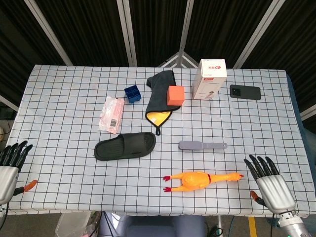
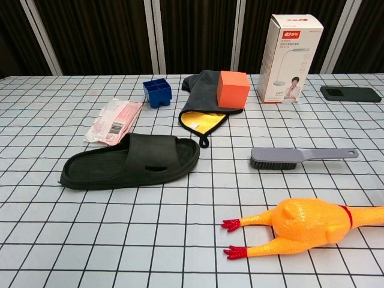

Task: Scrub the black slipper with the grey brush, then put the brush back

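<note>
Lighting's bright and even in both views, looks like it's coming from overhead. Shadows are soft and short: just a thin dark rim under the black rubber slipper (image 2: 129,160) and the grey plastic long-handled brush (image 2: 300,157). The white checked tablecloth (image 1: 64,123) isn't blown out, and the backdrop stays near black. The glossy yellow rubber chicken (image 2: 312,225) shows small highlights. Everything's sharp, no motion blur. The head view bows a little at the edges.

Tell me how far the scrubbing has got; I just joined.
Nothing looks done. The grey brush lies untouched right of the black slipper. Both hands, left hand and right hand, are open at the table's near edge, holding nothing. Grasping, scrubbing and returning remain.
</note>
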